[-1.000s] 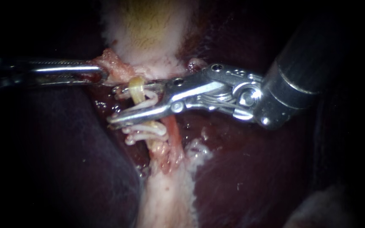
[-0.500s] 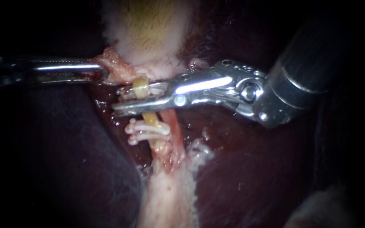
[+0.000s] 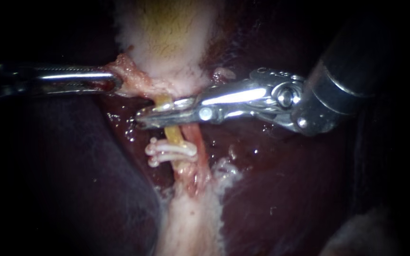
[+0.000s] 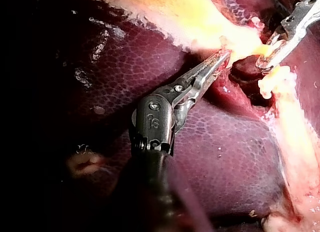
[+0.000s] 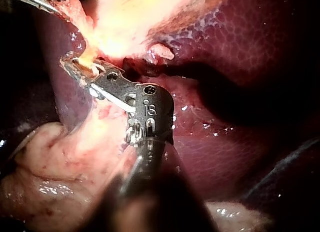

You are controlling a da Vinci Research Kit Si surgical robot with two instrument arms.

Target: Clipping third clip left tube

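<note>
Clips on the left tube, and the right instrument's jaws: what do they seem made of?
Clips: probably plastic; white, smooth, softly glossy, with rounded ends. Right instrument, jaws shut on the left tube: metal, polished; silvery with sharp bright highlights and a pin at the hinge.

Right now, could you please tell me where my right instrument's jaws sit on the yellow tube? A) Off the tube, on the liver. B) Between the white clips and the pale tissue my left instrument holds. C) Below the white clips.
B: in the endoscope view the right instrument has its jaws shut across the yellow tube just above the white clips, below the pale tissue gripped by the left instrument.
</note>
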